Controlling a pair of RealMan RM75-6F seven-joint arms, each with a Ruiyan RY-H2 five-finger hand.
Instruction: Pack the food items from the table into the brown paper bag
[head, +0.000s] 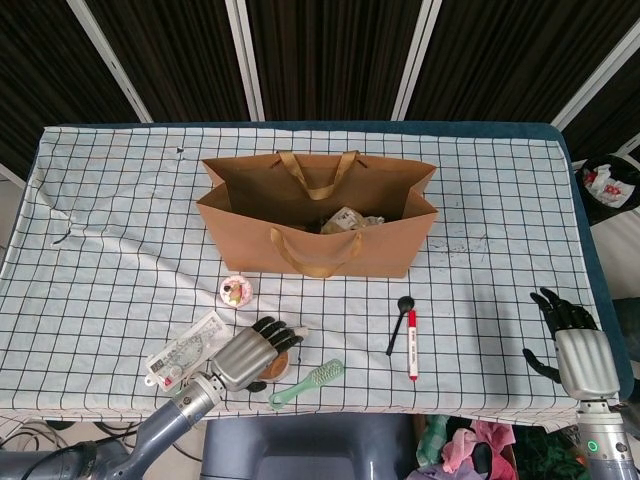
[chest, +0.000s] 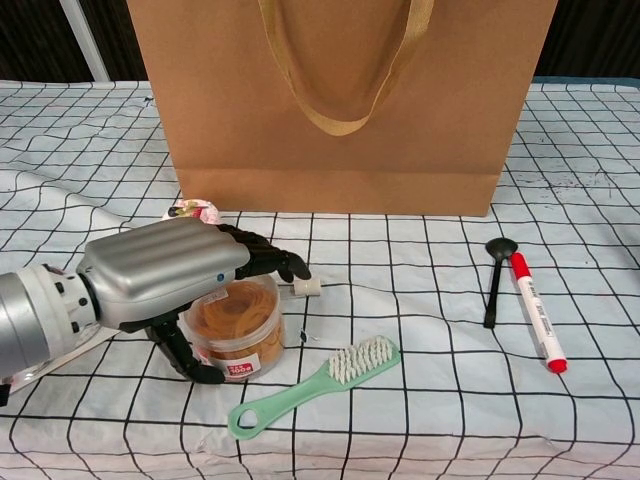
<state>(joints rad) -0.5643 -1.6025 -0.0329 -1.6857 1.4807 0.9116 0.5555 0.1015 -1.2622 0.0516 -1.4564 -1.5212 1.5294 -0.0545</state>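
Observation:
The brown paper bag (head: 318, 230) stands open at mid-table, with wrapped items (head: 345, 220) inside; in the chest view it is the brown paper bag (chest: 340, 100) filling the top. A clear round jar (chest: 245, 325) with brown contents sits in front of it. My left hand (chest: 170, 270) covers the jar, fingers stretched over its lid and thumb down beside its left wall. From the head view the left hand (head: 250, 352) hides most of the jar (head: 280, 364). A small pink cup (head: 236, 291) sits just behind. My right hand (head: 572, 340) is at the right table edge, fingers apart, empty.
A green brush (chest: 315, 385) lies just right of the jar, with a small white cap (chest: 308, 288) by my fingertips. A black spoon (chest: 494, 275) and red-capped marker (chest: 535, 312) lie further right. A clear packet (head: 185, 347) lies left of my left hand.

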